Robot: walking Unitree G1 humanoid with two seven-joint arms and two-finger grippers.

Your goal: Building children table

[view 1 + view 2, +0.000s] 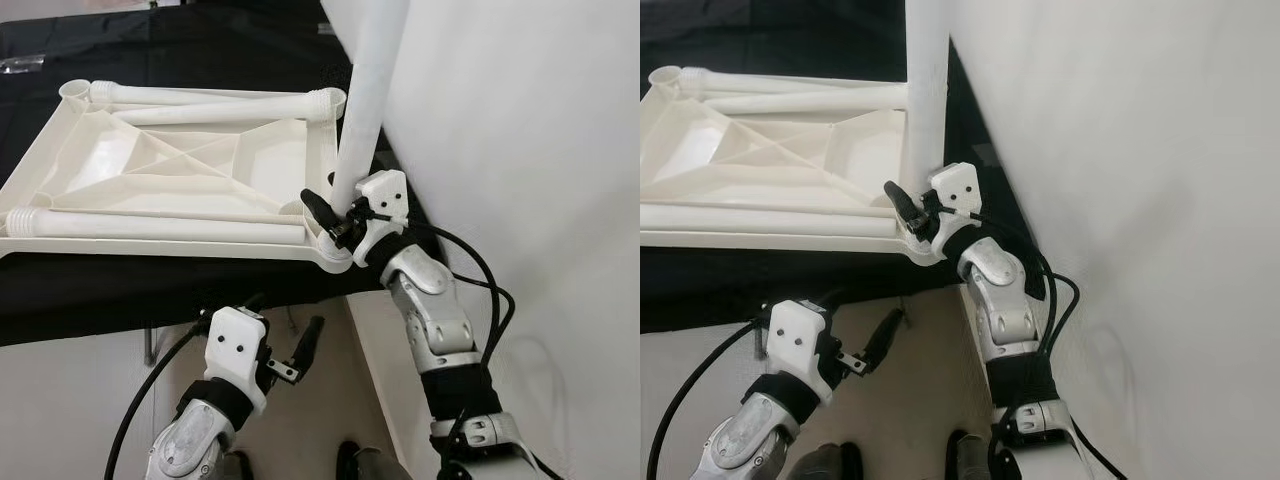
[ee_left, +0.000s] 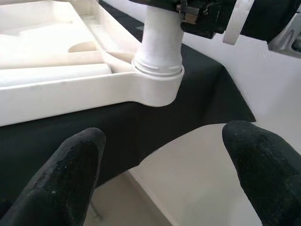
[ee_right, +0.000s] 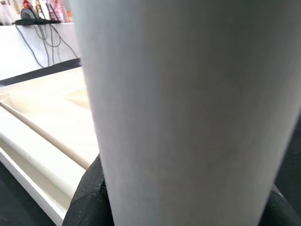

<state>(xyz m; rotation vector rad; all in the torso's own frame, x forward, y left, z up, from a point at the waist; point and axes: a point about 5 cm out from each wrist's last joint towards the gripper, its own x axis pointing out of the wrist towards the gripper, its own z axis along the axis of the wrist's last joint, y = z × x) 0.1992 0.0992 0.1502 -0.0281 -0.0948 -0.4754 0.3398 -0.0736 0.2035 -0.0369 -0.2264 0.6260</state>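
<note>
The white table leg (image 1: 368,100) stands in the upturned tabletop's (image 1: 180,170) corner socket, clamped by the right end effector (image 1: 340,215). The left end effector (image 1: 290,350) hangs open below the desk (image 1: 100,290). No writing is readable.

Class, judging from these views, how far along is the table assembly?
Done: nothing certain. In hand: the right gripper holds one upright leg seated in the corner socket of the upturned tabletop. Left: three loose legs lie inside it. The left gripper hangs open below.

we can't see the top of the standing table leg (image 1: 362,110); the picture edge cuts it off. the right gripper (image 1: 335,215) hides part of the corner socket (image 2: 157,84) it stands in.
</note>
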